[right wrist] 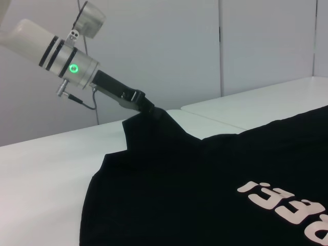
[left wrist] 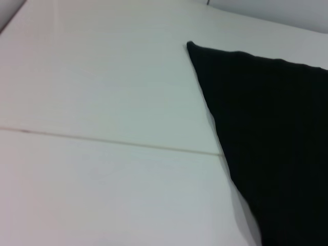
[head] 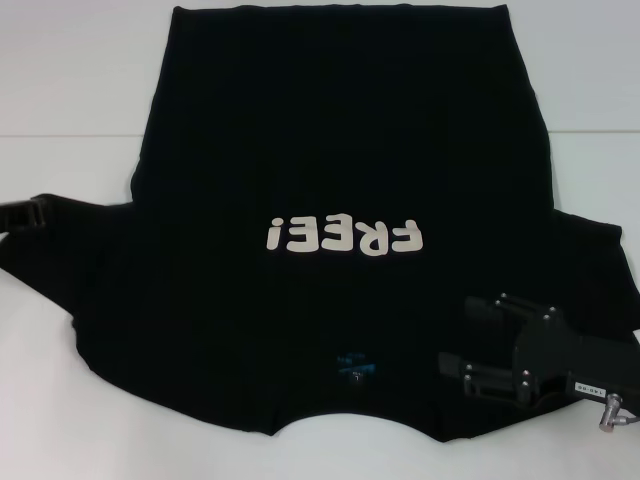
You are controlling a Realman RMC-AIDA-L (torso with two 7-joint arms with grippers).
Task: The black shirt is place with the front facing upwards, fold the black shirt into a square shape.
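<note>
The black shirt (head: 340, 130) lies spread front up on the white table (head: 70, 90), its cream "FREE!" lettering (head: 340, 237) and small blue neck label (head: 352, 362) toward me. At the far left, my left gripper (head: 30, 212) is shut on the sleeve tip. In the right wrist view the cloth rises to a peak at that left gripper (right wrist: 145, 106). My right gripper (head: 462, 340) hovers open over the shirt's near right shoulder, beside the collar, fingers pointing toward the label. One hem corner of the shirt (left wrist: 271, 128) appears in the left wrist view.
A seam (head: 70, 135) runs across the white table, also seen as a seam (left wrist: 102, 139) in the left wrist view. Grey wall panels (right wrist: 169, 46) stand behind the table's left side. Bare tabletop surrounds the shirt on the left and right.
</note>
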